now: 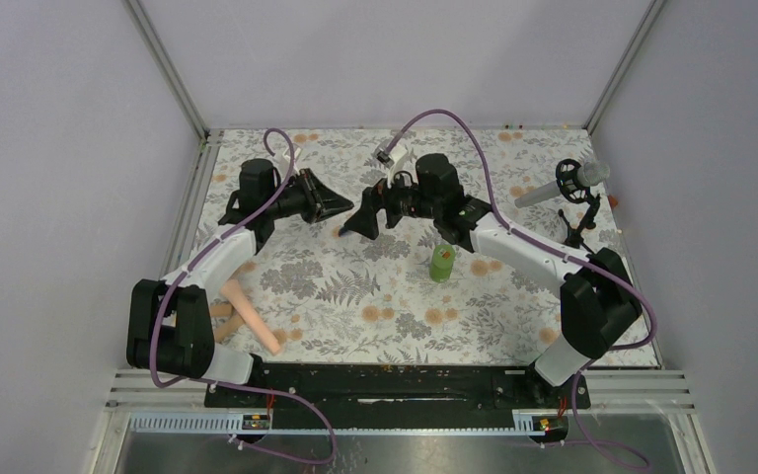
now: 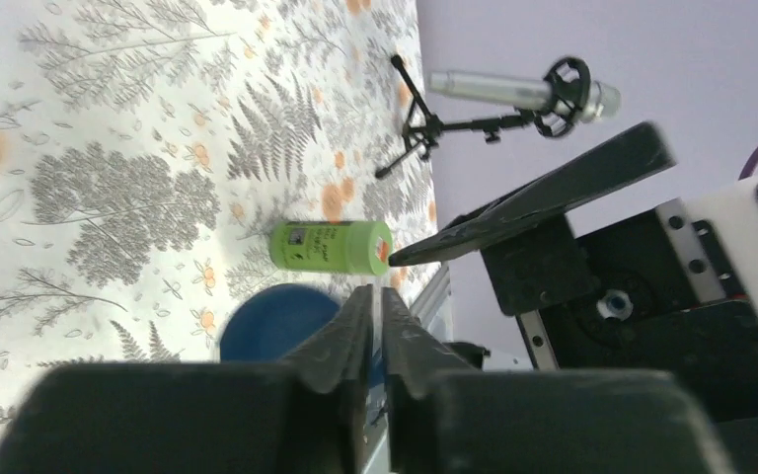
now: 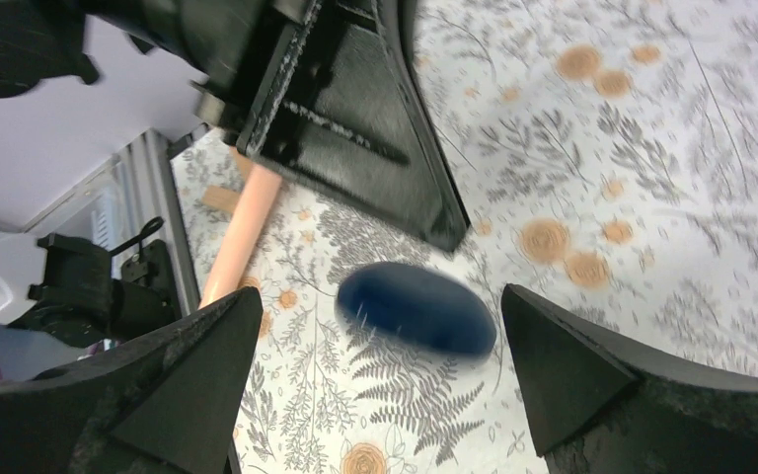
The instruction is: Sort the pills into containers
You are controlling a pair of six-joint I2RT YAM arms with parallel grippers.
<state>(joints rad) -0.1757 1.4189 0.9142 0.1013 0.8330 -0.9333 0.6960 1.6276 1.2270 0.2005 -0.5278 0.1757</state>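
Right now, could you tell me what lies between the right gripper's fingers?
The shallow round dark-blue jar, in the air above the floral cloth, shows in that gap in the right wrist view.

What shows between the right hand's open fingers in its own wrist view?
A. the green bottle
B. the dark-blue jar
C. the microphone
B: in the right wrist view the dark-blue jar shows between the widely spread fingers of the right hand.

Left arm (image 1: 219, 252) and right arm (image 1: 525, 245) reach inward, tips nearly meeting
The left gripper (image 2: 376, 293) has its fingers closed to a slit; the right gripper (image 3: 380, 306) is spread wide
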